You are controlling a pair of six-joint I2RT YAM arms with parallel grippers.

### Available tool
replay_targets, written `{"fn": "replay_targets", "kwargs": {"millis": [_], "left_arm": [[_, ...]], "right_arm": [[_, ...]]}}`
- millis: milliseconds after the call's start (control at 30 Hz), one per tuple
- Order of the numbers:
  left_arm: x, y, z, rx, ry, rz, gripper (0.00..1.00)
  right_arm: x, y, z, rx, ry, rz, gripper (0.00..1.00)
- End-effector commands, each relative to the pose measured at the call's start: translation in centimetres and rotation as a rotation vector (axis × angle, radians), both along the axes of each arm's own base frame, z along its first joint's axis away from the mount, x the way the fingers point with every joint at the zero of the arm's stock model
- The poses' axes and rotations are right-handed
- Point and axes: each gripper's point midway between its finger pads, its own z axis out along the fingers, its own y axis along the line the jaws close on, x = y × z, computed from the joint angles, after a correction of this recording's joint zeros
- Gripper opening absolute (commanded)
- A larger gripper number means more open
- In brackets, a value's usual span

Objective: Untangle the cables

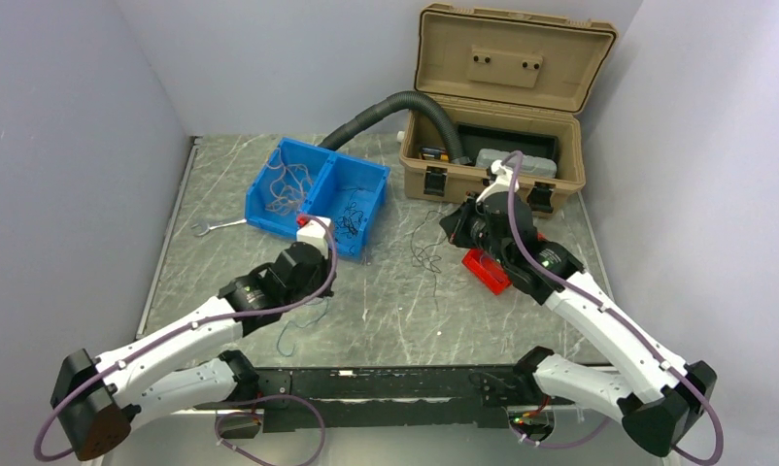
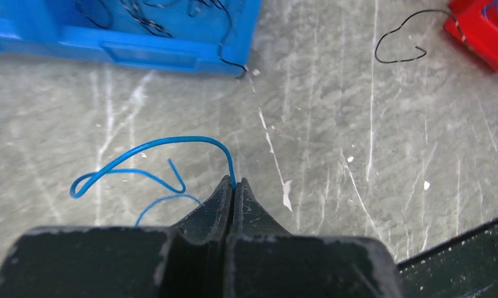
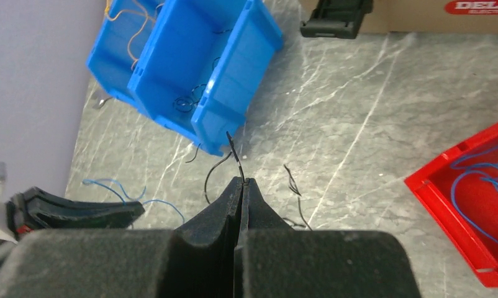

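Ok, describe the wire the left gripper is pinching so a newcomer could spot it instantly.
Find the blue bin; just in front of it the left gripper is shut. The hair-thin wire looping out from its tips is blue, unlike the black wires lying nearby.

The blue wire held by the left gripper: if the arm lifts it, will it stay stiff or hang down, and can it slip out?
Probably floppy: the blue wire curls in loose, uneven loops. It looks hair-thin, so it is likely very light and apt to trail. Pinched only at the tips of the shut left gripper, it could slip out.
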Motion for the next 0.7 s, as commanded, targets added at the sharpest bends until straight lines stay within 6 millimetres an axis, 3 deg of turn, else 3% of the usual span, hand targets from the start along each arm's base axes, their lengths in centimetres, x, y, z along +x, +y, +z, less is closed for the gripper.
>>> {"fn": "replay_targets", "kwargs": {"millis": [0,200,433,567,667], "left_arm": [[0.6,2.7,3.0,0.022,-0.020,0.119,0.00],[0.7,4.9,4.9,0.021,-0.032,0.174,0.00],[0.8,6.8,7.4,0.015,-0.084,0.202,0.00],[0.6,7.4,8.3,0.028,-0.094,0.206,0.00],[0.4,7.9,8.8,0.029,-0.103,0.216,0.00]], "right_arm": [[0.7,2.3,3.4,0.043,-0.104,0.107,0.00],[1.2,5.0,5.7,0.095,-0.161,0.210,0.00],[1.9,9.5,11.1,0.205,-0.250,0.341,0.00],[3.6,11.7,12.1,0.242,-0.254,0.352,0.00],[5.7,12.7,11.7,0.272,-0.236,0.289,0.00]]}}
